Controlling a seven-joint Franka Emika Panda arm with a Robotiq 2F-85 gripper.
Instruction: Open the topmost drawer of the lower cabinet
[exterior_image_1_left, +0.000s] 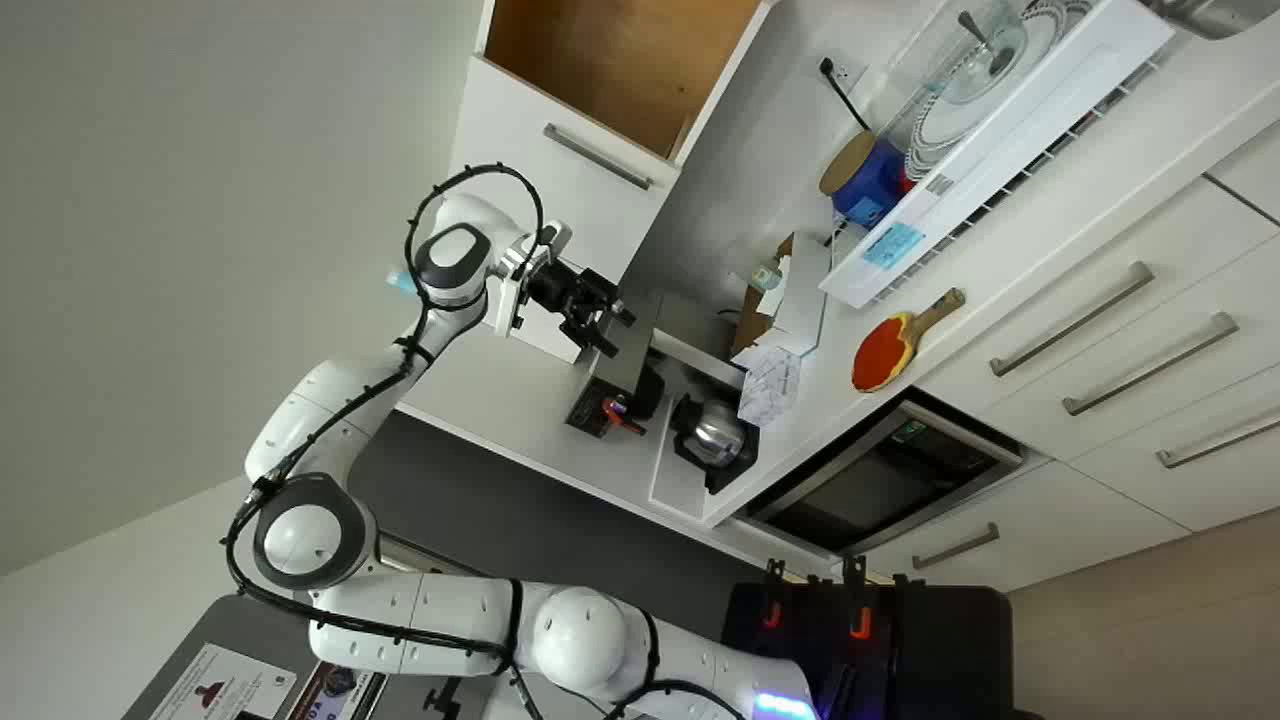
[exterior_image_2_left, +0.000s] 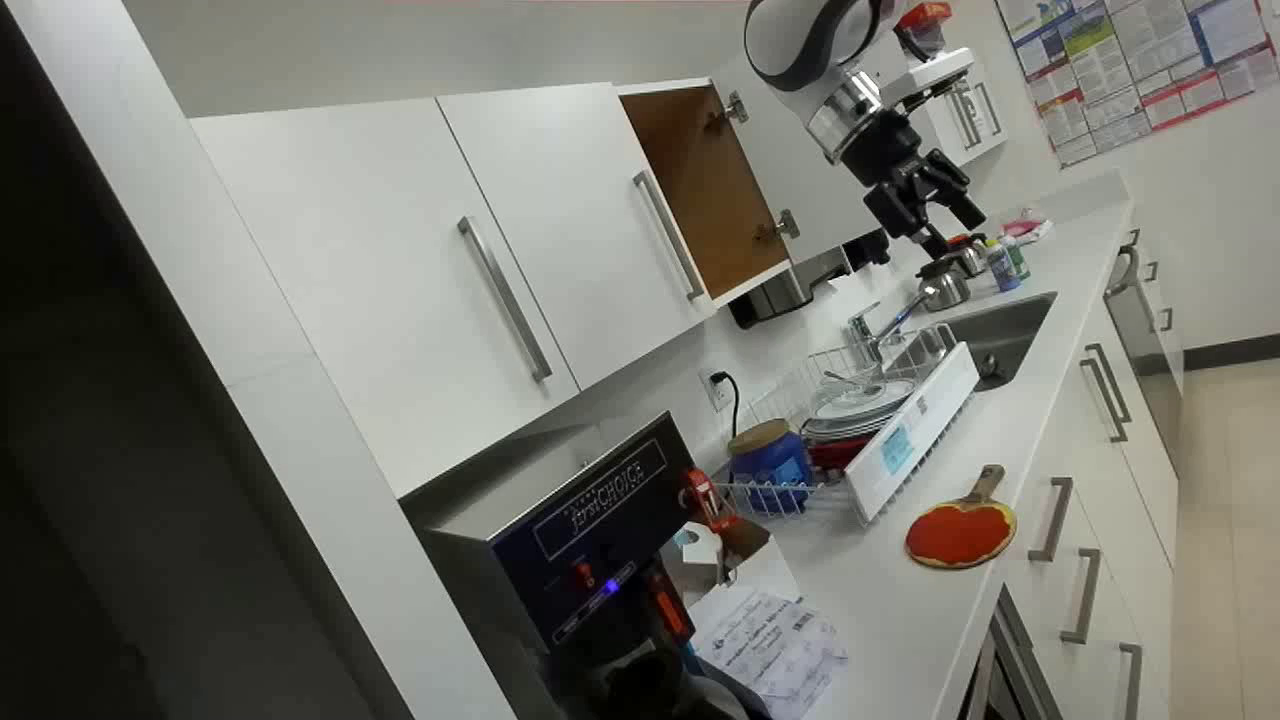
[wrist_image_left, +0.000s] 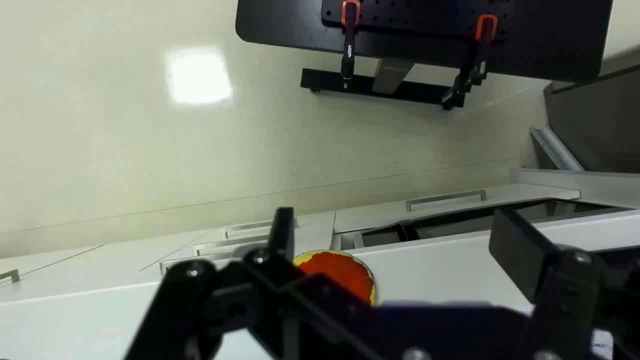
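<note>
The lower cabinet (exterior_image_1_left: 1140, 425) is white with stacked flat drawer fronts and bar handles. Its topmost drawer (exterior_image_1_left: 1085, 285) is shut, just under the counter edge, with its handle (exterior_image_1_left: 1050, 327) facing the room. The topmost handle also shows in an exterior view (exterior_image_2_left: 1052, 520) and in the wrist view (wrist_image_left: 192, 261), where a gripper finger partly covers the handles. My gripper (exterior_image_1_left: 615, 332) is open and empty, high above the counter and well away from the drawer. It also shows in an exterior view (exterior_image_2_left: 955, 232) and in the wrist view (wrist_image_left: 392, 235) with its fingers wide apart.
A red paddle (exterior_image_1_left: 882, 355) lies on the counter above the drawers. A dish rack with a white panel (exterior_image_1_left: 1000, 160), a box (exterior_image_1_left: 800, 290) and a coffee machine (exterior_image_2_left: 600, 530) stand there too. The oven (exterior_image_1_left: 890, 470) adjoins the drawers. An open upper compartment (exterior_image_1_left: 620, 60) is near my arm.
</note>
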